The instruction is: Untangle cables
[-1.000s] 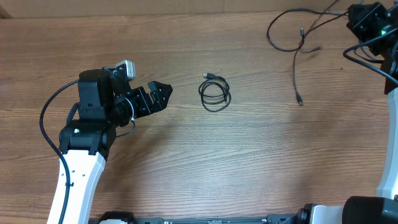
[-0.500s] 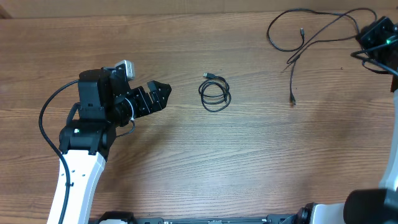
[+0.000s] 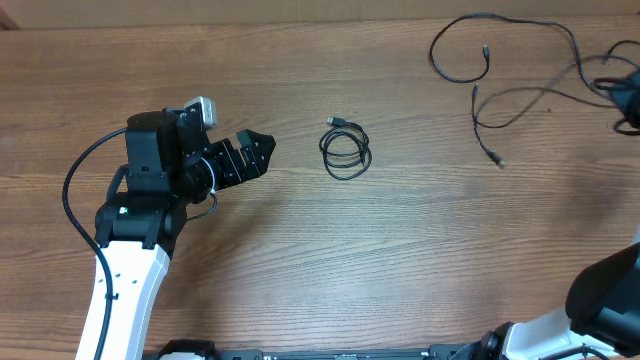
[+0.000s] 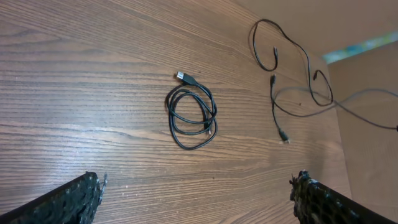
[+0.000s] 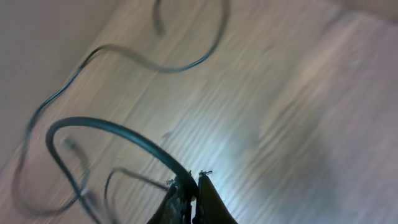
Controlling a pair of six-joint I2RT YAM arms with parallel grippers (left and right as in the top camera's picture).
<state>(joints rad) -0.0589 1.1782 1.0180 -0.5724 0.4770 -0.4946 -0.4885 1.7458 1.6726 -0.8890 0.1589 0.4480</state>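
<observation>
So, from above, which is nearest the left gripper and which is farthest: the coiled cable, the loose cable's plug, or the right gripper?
1. Coiled cable, just past the left gripper, mid-picture.
2. Loose cable's plug, farther over, toward the other side.
3. Right gripper, at the far edge.

- The bench (image 3: 400,260) is viewed from straight above by the overhead camera. It is set far enough off that nearly the whole width is taken in, with the left arm (image 3: 130,240) at the lower left and the right arm (image 3: 610,300) cut off at the right edge.
- From the left wrist, the bench is seen closer in and at a low slant, past the left gripper (image 4: 198,190), whose tips are set in the bottom corners.
- From the right wrist, the bench is seen very near, tilted and blurred, with the right gripper (image 5: 189,186) at bottom centre.
- The coiled cable (image 3: 345,152) is shared by the overhead and left wrist views; the loose cables (image 3: 496,155) are caught in all three.
</observation>
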